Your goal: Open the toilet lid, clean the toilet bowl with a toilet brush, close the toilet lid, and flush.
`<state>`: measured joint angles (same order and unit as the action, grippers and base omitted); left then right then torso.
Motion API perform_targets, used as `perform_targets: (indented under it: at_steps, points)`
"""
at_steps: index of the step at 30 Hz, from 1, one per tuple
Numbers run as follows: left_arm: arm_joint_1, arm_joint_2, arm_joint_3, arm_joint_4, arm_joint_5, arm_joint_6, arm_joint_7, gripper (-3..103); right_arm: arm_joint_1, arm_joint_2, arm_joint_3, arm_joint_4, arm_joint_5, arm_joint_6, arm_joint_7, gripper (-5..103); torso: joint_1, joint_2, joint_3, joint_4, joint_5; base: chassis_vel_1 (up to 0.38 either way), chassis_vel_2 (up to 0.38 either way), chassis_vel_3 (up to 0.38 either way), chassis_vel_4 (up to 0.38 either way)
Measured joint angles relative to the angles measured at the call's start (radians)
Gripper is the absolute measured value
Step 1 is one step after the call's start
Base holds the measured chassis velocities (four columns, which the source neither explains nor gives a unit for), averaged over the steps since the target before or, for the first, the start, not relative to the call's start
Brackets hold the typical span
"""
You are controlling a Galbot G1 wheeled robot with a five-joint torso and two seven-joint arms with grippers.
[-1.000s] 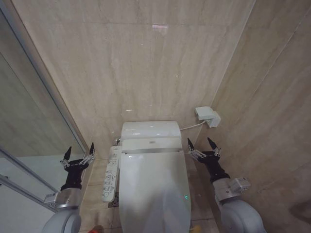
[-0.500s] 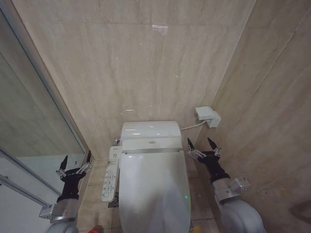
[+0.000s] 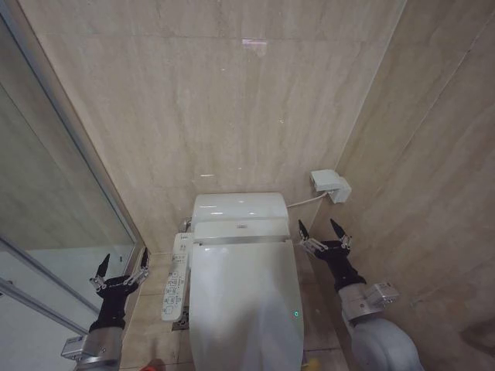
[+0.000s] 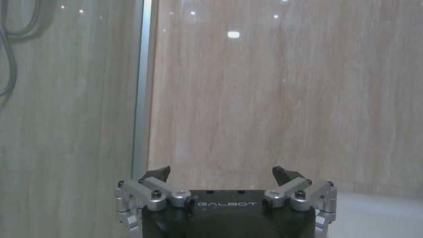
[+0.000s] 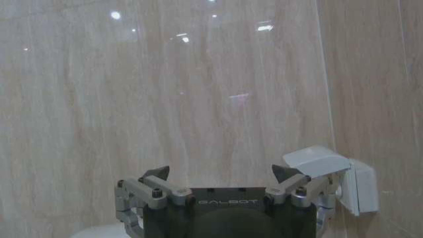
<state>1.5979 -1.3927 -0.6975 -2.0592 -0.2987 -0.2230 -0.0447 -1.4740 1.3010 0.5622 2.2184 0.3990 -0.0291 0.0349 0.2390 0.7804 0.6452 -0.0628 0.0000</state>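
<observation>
The toilet lid (image 3: 246, 305) is a glossy white oval cover lying shut over the toilet, so the toilet bowl is hidden beneath it. The toilet brush is out of view. My left gripper (image 3: 120, 267) hangs open low at the toilet's left, beside the glass partition, with nothing between its fingers. To the right of the lid's rear end my right gripper (image 3: 323, 230) stands open and empty, level with the hinge. The left wrist view has the left gripper (image 4: 223, 173) facing the beige wall; the right wrist view has the right gripper (image 5: 221, 173) facing the wall too.
A white control panel (image 3: 176, 278) juts from the toilet's left side. The white tank (image 3: 238, 206) stands against the beige tiled wall. A white socket box (image 3: 330, 185) (image 5: 334, 176) with a cable sits on the right wall. A glass shower partition (image 3: 54, 201) closes the left.
My left arm has dropped lower and drawn back toward me, its gripper still open. The right arm and the lid have not moved.
</observation>
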Motion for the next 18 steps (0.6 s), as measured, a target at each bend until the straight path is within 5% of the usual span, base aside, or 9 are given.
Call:
perform_targets:
  at_steps: [18]
  points:
    - [0.01, 0.022, 0.044, -0.018, -0.009, -0.026, 0.013, 100, 0.0, 0.0, 0.0, 0.0, 0.0, 0.0, 0.0, 100, 0.0, 0.0, 0.0, -0.0001, 0.0, 0.0, 0.0, 0.0, 0.0]
